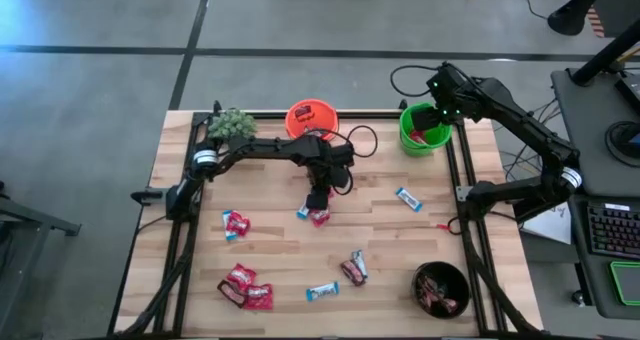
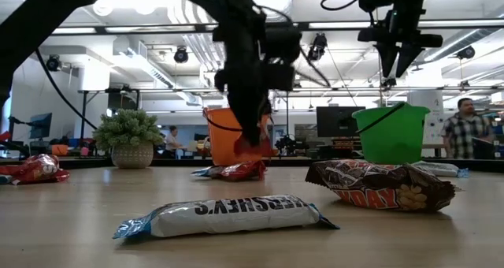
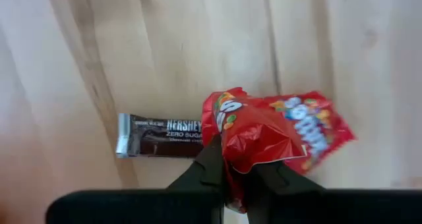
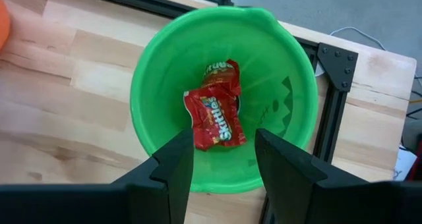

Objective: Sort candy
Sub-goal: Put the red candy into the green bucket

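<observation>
Candy lies scattered across the table (image 1: 270, 250); the left gripper (image 3: 237, 174) pinches a red packet (image 3: 264, 135) mid-table. Lift straight up, clear of the dark bar (image 3: 161, 135). The right gripper (image 4: 224, 151) hangs spread over the green bucket (image 4: 158, 59).

red packet (image 3: 264, 135) with multicoloured dots | bar (image 3: 161, 135) dark brown, silver ends | bucket (image 4: 224, 95) green | second bucket (image 1: 311, 118) orange, perhaps patterned

A pale wooden tabletop (image 1: 280, 260) carries three buckets: an orange one (image 1: 311, 117) at the far edge, a green one (image 1: 421, 130) to its right, and a black one (image 1: 441, 288) at the near right corner. A small green potted plant (image 1: 231, 124) stands at the far left corner. Beyond the tabletop a person in a checked shirt (image 2: 463, 134) stands in the room.
</observation>
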Action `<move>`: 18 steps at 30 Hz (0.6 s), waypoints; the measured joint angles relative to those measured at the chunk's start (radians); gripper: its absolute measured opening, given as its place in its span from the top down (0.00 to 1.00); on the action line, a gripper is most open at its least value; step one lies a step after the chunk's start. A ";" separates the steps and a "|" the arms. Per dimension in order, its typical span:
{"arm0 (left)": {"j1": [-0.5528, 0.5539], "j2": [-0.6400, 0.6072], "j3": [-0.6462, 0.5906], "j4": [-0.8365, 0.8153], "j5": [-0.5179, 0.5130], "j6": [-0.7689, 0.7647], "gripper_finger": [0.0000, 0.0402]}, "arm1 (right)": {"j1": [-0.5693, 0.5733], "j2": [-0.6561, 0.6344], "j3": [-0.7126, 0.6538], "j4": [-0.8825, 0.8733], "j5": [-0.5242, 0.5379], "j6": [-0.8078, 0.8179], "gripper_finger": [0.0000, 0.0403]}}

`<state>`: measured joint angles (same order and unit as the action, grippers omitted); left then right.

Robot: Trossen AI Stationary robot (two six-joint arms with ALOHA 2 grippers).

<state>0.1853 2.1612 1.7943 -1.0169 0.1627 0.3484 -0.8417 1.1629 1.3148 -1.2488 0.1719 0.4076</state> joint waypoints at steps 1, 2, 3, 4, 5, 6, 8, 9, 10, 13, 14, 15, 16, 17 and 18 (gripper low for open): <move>-0.003 0.000 0.028 -0.025 0.000 0.007 0.99 | 0.000 0.000 0.000 -0.006 0.000 0.000 0.62; -0.007 0.000 0.059 -0.049 0.000 0.011 0.99 | 0.000 0.000 0.000 -0.010 0.000 0.000 0.62; -0.011 0.000 0.091 -0.073 0.000 0.019 0.99 | 0.000 0.000 0.000 -0.015 0.000 0.000 0.62; -0.015 0.000 0.124 -0.094 0.000 0.030 0.99 | 0.000 -0.002 0.000 -0.021 0.000 0.000 0.62; -0.018 0.000 0.159 -0.119 0.000 0.044 0.99 | 0.000 -0.003 0.000 -0.030 0.000 0.000 0.62; -0.021 0.000 0.195 -0.145 0.000 0.058 0.99 | 0.000 -0.005 0.000 -0.037 0.000 0.000 0.62; -0.024 0.000 0.270 -0.193 0.000 0.087 1.00 | 0.000 -0.013 0.000 -0.048 0.000 0.002 0.62; -0.024 0.000 0.308 -0.210 0.000 0.101 1.00 | 0.000 -0.018 0.000 -0.054 0.001 0.002 0.62; -0.024 -0.001 0.344 -0.223 0.000 0.114 1.00 | 0.000 -0.026 0.000 -0.060 0.001 0.002 0.62; -0.018 -0.002 0.456 -0.249 0.000 0.151 1.00 | 0.000 -0.053 0.000 -0.059 0.003 0.027 0.62; -0.014 -0.002 0.491 -0.253 0.000 0.163 1.00 | 0.000 -0.064 0.000 -0.059 0.003 0.042 0.62; -0.008 -0.002 0.524 -0.255 0.000 0.173 1.00 | 0.000 -0.077 0.000 -0.059 0.004 0.049 0.63; -0.001 -0.002 0.552 -0.255 0.001 0.181 1.00 | 0.000 -0.092 0.000 -0.059 0.003 0.054 0.63; 0.006 -0.006 0.565 -0.245 0.000 0.186 1.00 | 0.000 -0.106 0.000 -0.059 0.003 0.057 0.64; 0.015 -0.020 0.556 -0.218 0.000 0.187 1.00 | 0.000 -0.120 0.000 -0.060 0.003 0.065 0.64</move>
<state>0.1998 2.1414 2.3505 -1.2353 0.1631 0.5354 -0.8421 1.0430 1.3148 -1.3087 0.1753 0.4726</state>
